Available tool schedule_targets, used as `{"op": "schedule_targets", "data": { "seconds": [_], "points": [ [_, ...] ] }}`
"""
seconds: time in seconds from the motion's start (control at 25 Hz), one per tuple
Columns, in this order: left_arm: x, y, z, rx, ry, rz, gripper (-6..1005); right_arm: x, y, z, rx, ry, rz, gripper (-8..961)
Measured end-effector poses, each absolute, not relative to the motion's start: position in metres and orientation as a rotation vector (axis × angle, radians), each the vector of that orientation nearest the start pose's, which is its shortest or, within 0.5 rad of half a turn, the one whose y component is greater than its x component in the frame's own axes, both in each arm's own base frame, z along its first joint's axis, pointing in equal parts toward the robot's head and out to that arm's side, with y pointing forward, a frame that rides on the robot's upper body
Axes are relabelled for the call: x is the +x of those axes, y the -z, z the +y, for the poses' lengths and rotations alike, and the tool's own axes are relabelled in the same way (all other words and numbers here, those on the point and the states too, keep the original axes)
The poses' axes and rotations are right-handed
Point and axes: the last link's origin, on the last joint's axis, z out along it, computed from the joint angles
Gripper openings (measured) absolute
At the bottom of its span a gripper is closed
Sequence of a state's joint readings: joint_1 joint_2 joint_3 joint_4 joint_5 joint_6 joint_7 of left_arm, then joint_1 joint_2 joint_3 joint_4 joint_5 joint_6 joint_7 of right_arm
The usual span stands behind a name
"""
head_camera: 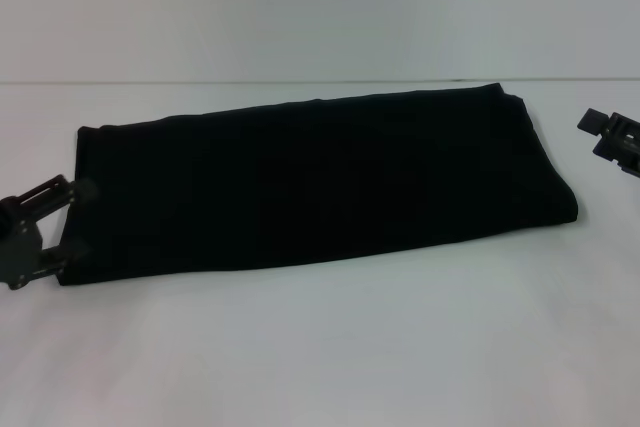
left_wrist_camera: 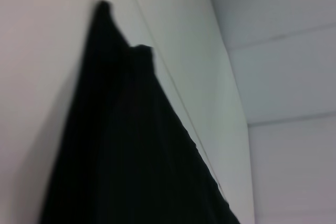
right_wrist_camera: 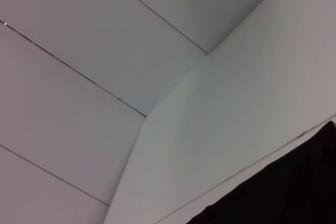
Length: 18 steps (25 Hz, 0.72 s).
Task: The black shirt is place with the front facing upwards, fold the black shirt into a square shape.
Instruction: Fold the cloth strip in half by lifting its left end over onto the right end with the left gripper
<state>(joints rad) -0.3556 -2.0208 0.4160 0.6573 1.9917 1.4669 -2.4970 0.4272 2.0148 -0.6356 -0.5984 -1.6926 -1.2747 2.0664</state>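
The black shirt (head_camera: 320,187) lies on the white table as a long folded band, running from the near left to the far right, with no lettering showing. My left gripper (head_camera: 78,222) stands open at the band's left end, its two fingers level with the near-left corner of the cloth. Whether they touch the cloth, I cannot tell. My right gripper (head_camera: 600,134) hovers off the shirt's right end, a short gap away from it. The left wrist view looks along the shirt (left_wrist_camera: 131,156). Only a corner of the shirt (right_wrist_camera: 283,198) shows in the right wrist view.
The white table (head_camera: 300,347) stretches bare in front of the shirt. Its back edge meets a pale panelled wall (head_camera: 320,7) just behind the cloth.
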Motion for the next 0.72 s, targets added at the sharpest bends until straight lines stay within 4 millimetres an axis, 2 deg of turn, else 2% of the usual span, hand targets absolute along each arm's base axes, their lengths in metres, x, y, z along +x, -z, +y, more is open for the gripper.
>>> {"op": "schedule_targets", "data": {
  "seconds": [0.32, 0.72],
  "points": [
    [-0.381, -0.058, 0.279, 1.632, -1.342, 2.703, 952, 0.315, -0.059, 0.356, -1.911, -1.087, 1.569, 772],
    [-0.391, -0.053, 0.274, 1.558, -1.311, 2.796, 950, 0.318, -0.057, 0.353, -1.898, -1.090, 1.578, 770]
  ]
}}
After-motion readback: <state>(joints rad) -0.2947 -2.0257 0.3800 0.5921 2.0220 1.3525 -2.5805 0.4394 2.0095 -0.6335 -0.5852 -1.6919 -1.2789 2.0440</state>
